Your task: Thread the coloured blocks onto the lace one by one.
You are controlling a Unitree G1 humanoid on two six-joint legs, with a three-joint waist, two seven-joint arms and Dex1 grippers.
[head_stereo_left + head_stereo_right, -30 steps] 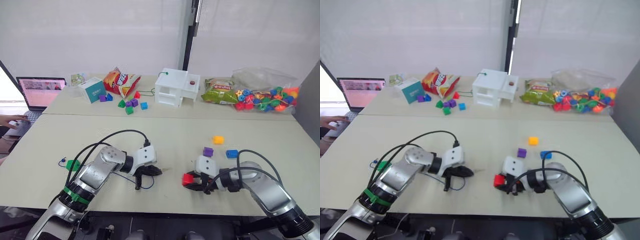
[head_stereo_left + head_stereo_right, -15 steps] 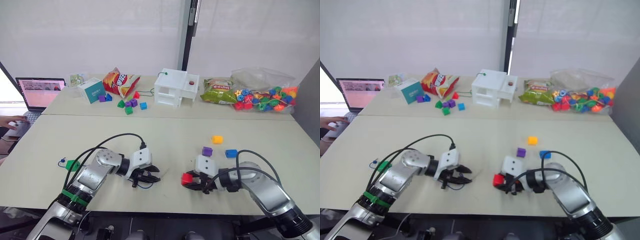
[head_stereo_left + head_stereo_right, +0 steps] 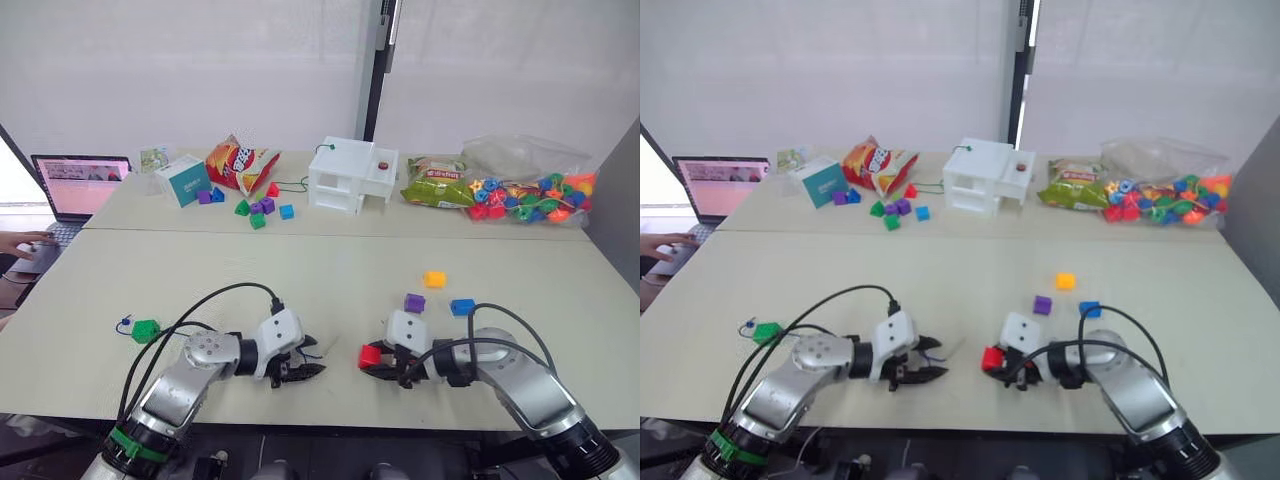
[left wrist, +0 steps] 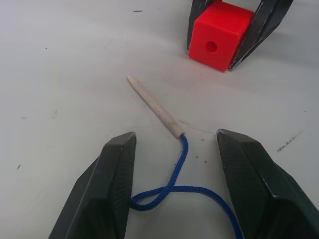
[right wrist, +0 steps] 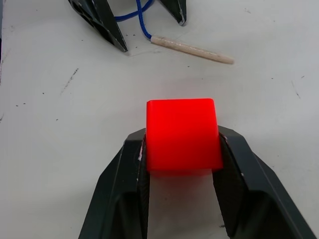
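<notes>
The right gripper is clamped on the red block, one finger on each side, low over the table. In the left wrist view the red block's face shows a round hole turned toward the lace tip.

The left gripper stands partly open, touching nothing. The lace lies flat on the table between its two fingers; the blue cord makes a small loop by one finger and runs up to the pale stiff tip, which points off to one side of the red block. Tip and block are near each other but apart, with bare table between them.

Taking the red block as the landmark: the purple block sits just behind it, the blue block behind and to the right, and the yellow block farther back than the purple one. The green block lies well off to the left, past the left gripper, with a bit of lace beside it.

Far behind the red block, on the back table, stand a white box, a snack bag, a teal box, a scatter of small pieces and a bag of beads. Far to the left, a laptop is open and a person's hand rests at it.
</notes>
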